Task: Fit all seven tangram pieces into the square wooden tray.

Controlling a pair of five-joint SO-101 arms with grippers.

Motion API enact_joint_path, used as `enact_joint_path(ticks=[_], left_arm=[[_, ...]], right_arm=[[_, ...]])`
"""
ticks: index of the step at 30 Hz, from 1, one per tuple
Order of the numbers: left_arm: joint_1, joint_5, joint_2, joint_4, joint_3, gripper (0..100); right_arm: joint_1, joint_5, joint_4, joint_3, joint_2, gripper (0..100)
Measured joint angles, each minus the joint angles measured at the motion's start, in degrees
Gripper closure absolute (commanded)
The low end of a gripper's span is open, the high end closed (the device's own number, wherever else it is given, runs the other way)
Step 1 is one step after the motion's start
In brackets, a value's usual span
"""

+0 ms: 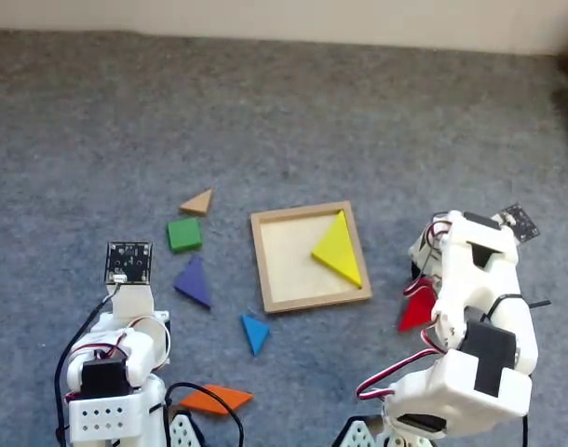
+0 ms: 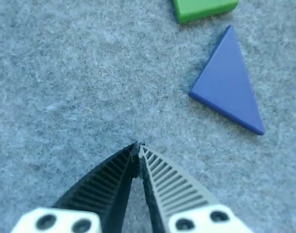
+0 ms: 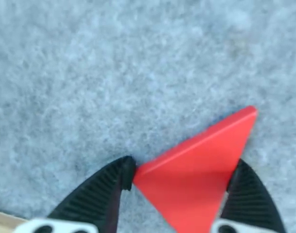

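Left claw [image 2: 138, 145] sits closest to the lens: tips pressed together, holding nothing, over the grey felt surface [image 1: 265, 112] near the dark blue triangle piece [image 2: 229, 85] and green square piece [image 2: 204, 8]. Orange parallelogram piece [image 1: 214, 399], small light blue triangle piece [image 1: 255, 331] and tan triangle piece [image 1: 198, 202] lie loose left of the square wooden tray [image 1: 260, 265]. Large yellow triangle piece [image 1: 340, 250] is seated with its long edge on the tray's right rim, so one of seven is in. Just right of the tray is the large red triangle piece [image 3: 196, 184]. Right claw [image 3: 184, 170] straddles it, fingers against two sides, gripping by the look. Can't tell if it's off the felt.

Step in hand: red pickup. Next move likely needs a lift, a carry left over the rim, and rotation so a short edge meets the yellow's.
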Motion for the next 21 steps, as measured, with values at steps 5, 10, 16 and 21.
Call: enact_joint_path(ticks=[5,10,16,21], left_arm=[[0.0,0.0,0.0,0.0,0.0,99],[0.0,0.0,0.0,0.0,0.0,99],[0.0,0.0,0.0,0.0,0.0,99],[0.0,0.0,0.0,0.0,0.0,99]], right_arm=[[0.53,0.44,-0.7,-0.09,-5.54,79.1],[-2.9,2.29,1.58,0.0,-11.78,79.1],[-8.09,2.29,4.66,0.0,-13.71,79.1],[-13.8,2.9,6.15,0.0,-13.8,79.1]])
